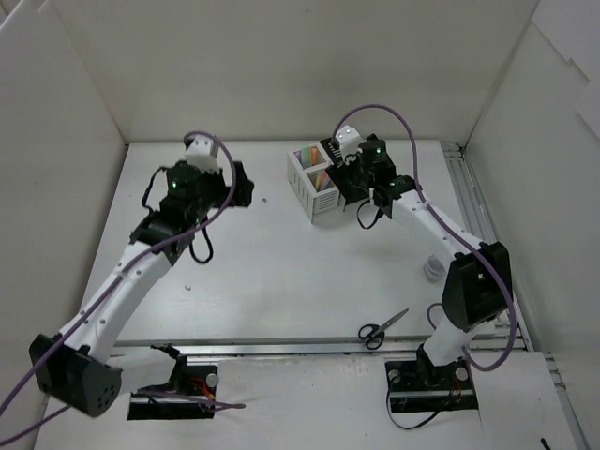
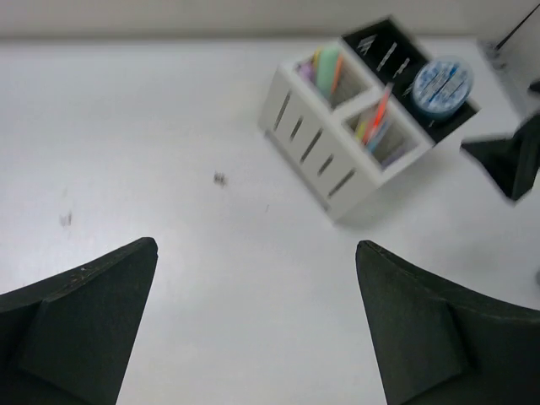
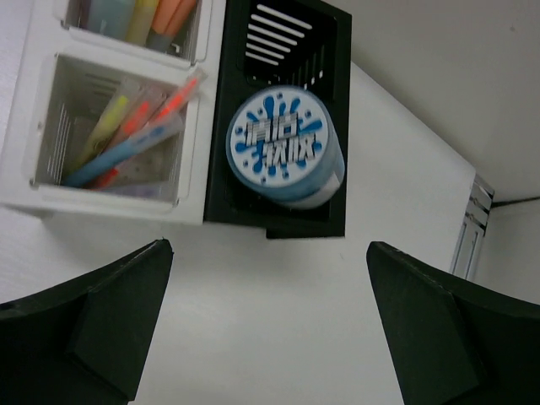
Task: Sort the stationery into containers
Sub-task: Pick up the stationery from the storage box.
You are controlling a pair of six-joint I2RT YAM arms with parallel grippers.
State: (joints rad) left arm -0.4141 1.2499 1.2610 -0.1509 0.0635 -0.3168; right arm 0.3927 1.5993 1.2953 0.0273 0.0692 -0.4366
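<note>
Matt white table (image 2: 169,126); smooth plastic-looking slatted white holder (image 2: 314,143).

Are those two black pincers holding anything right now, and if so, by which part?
Nothing is held. The left pincer and the right pincer both stand open and empty. The jar sits in the black holder, untouched.

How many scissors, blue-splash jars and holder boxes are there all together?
Black-handled scissors: 1
Round white jar with a blue-splashed lid: 1
Slatted desk holders: 2, one white two-compartment holder and one black holder
Total: 4
</note>
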